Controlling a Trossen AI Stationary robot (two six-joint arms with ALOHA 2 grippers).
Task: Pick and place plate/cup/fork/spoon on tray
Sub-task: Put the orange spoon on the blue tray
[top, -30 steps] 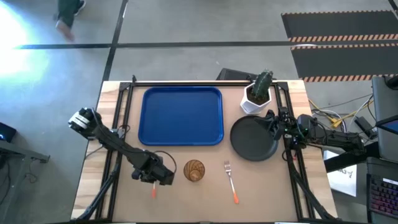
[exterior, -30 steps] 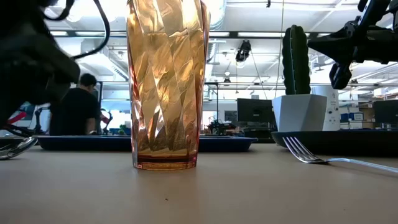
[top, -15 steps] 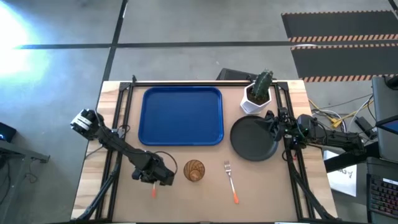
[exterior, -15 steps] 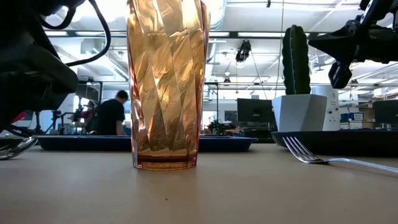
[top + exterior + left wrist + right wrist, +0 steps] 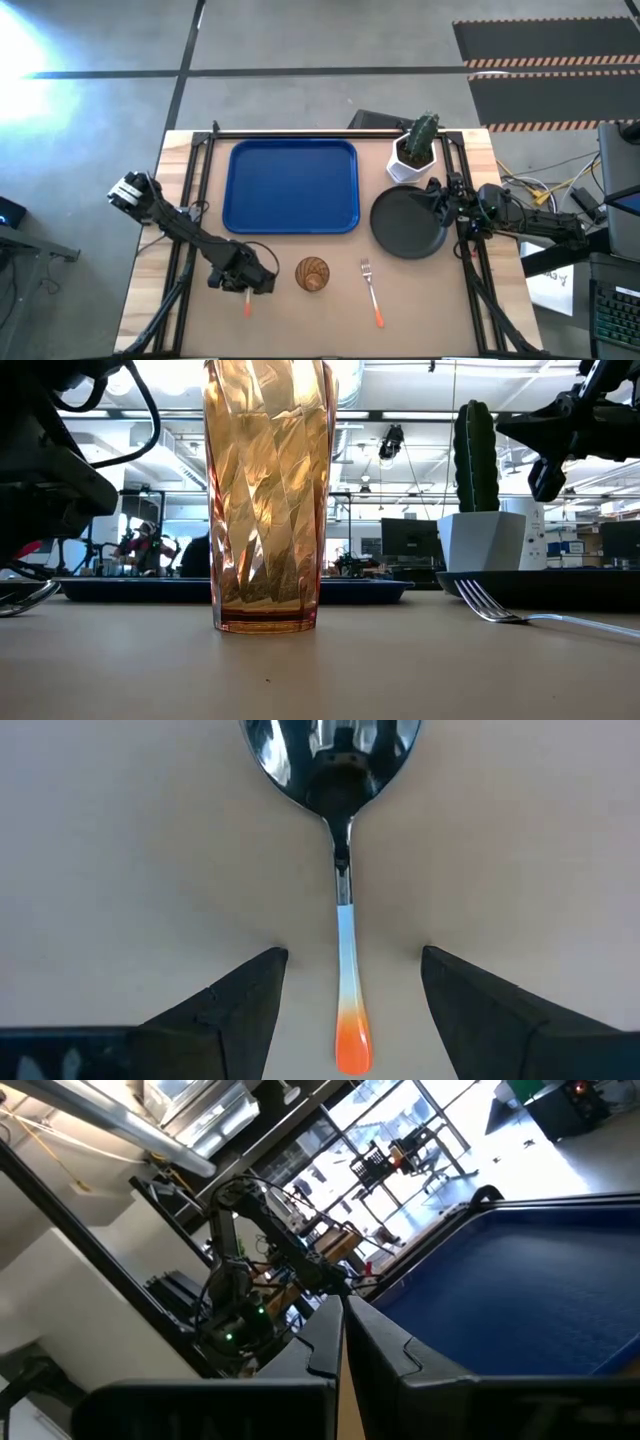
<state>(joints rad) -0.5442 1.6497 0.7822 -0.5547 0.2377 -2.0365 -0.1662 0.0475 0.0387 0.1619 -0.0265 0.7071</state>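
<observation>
the blue tray (image 5: 290, 186) lies bare, well beyond my left gripper (image 5: 345, 982). that gripper hangs released over the spoon (image 5: 342, 870), whose handle runs straight between my 2 fingers. my right gripper (image 5: 437, 200), clenched empty, waits over the plate (image 5: 405, 222).

Bright daylight, floor glare, soft shadows
</observation>
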